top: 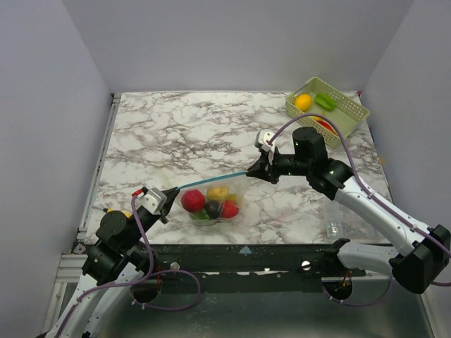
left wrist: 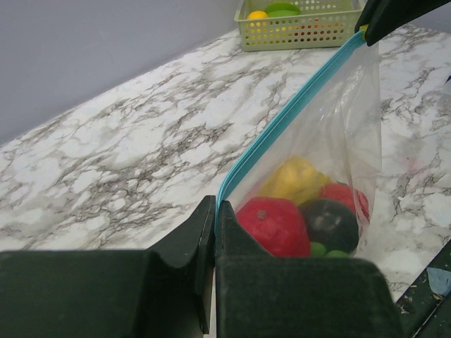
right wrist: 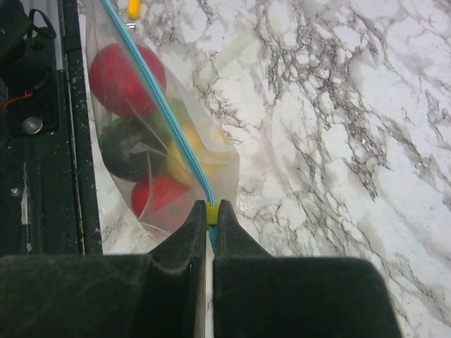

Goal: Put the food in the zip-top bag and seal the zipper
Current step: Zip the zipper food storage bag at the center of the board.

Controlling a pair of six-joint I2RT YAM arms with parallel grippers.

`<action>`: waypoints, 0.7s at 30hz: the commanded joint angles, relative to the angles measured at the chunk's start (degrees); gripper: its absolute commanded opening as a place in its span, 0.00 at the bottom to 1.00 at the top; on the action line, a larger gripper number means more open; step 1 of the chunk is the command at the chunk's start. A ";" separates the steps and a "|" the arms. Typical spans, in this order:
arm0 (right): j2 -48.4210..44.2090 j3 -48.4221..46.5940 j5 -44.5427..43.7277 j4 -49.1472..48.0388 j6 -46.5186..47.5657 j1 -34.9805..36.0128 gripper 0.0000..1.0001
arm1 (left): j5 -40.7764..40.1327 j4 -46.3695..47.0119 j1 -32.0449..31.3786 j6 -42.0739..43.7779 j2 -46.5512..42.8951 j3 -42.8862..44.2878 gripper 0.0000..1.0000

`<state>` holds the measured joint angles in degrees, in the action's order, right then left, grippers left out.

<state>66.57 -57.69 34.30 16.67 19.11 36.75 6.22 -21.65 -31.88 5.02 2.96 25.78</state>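
Note:
The clear zip-top bag (top: 220, 204) hangs stretched between both grippers above the table's near edge. Inside are red (top: 192, 201), yellow (top: 218, 191), dark and green toy foods; they also show in the left wrist view (left wrist: 275, 224) and the right wrist view (right wrist: 123, 77). The teal zipper (top: 211, 181) runs taut along the top. My left gripper (top: 168, 196) is shut on the zipper's left end (left wrist: 217, 205). My right gripper (top: 255, 169) is shut on the small yellow slider (right wrist: 212, 213) at the zipper's right end.
A pale green lattice basket (top: 350, 112) at the back right holds an orange, a green and a red toy food. A stiff clear plastic item (top: 334, 220) lies at the near right. A small yellow piece (right wrist: 133, 8) lies by the table's near edge.

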 commanded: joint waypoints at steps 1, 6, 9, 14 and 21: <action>-2.39 1.25 -2.22 2.38 0.58 -1.98 0.00 | -3.93 -1.24 0.46 1.58 -1.38 1.51 0.00; -3.31 1.61 -2.22 2.92 0.53 -2.56 0.00 | -3.96 -1.55 0.42 1.84 -1.88 1.51 0.00; -3.80 1.95 -3.27 3.20 0.64 -2.65 0.00 | -3.88 -1.78 0.41 1.87 -1.83 1.39 0.00; -5.17 2.64 -4.02 3.52 0.63 -3.03 0.00 | -4.04 -2.28 0.45 2.02 -2.65 1.25 0.00; -1.51 0.23 -0.45 4.12 -1.44 -3.14 0.30 | 0.19 -0.97 0.41 1.16 -1.78 1.04 0.00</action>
<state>62.85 -55.64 34.83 17.58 18.61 35.46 6.94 -22.85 -32.01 5.39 1.45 25.78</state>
